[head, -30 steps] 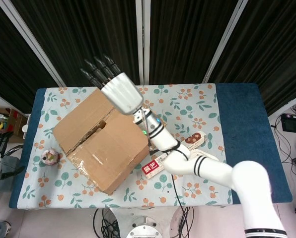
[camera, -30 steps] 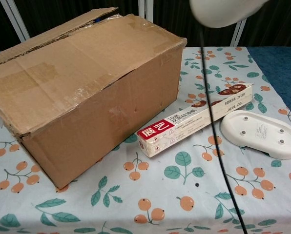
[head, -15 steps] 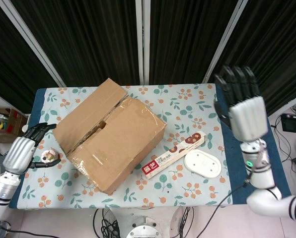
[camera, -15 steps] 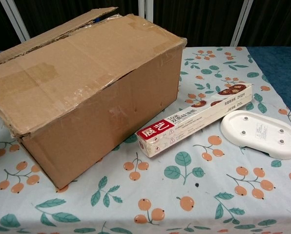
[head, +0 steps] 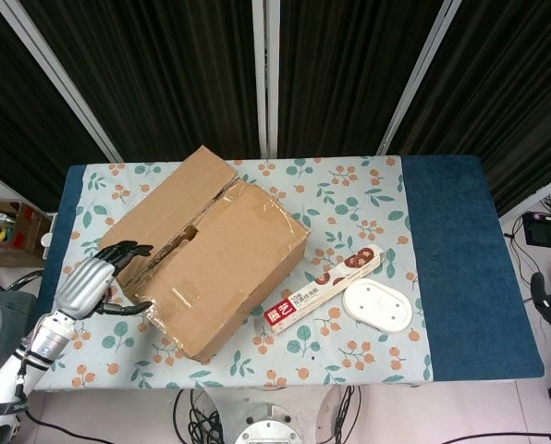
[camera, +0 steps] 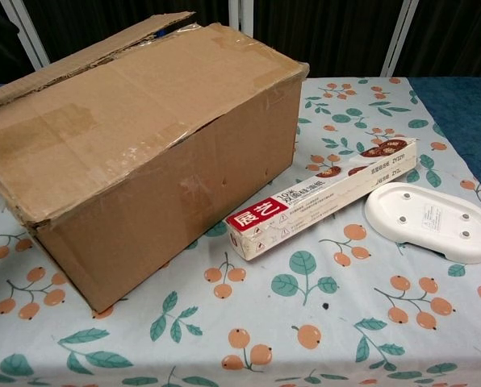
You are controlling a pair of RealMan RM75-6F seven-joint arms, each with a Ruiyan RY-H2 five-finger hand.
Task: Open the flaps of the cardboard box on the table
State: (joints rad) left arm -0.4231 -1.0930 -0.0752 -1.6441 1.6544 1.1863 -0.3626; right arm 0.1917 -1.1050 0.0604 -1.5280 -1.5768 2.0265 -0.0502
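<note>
One hand (head: 95, 282) is showing over the desk in the head view: the left hand, sitting at the near-left end of the box (head: 206, 250) with its fingers spread apart and holding nothing. Its fingertips are reaching toward the box's end wall; whether they are touching the cardboard cannot be told. The right hand is appearing only partly, at the right edge of the head view.

The box is lying on the left half of the desk (head: 442, 250), turned at an angle to the desk edges. Two long flaps are meeting along a seam (head: 178, 242) with a small gap in it. The far flap (head: 169, 199) is standing slightly raised above the near flap (camera: 135, 105), which is lying flat. Judging from this, the raised edge is offering the easiest place to get fingers under.

The hand's placement at the box end is probably serving to steady the box or to reach the seam from the side. A long carton (camera: 321, 197) and a white tray (camera: 430, 222) are lying to the right of the box, well apart from the hand.
</note>
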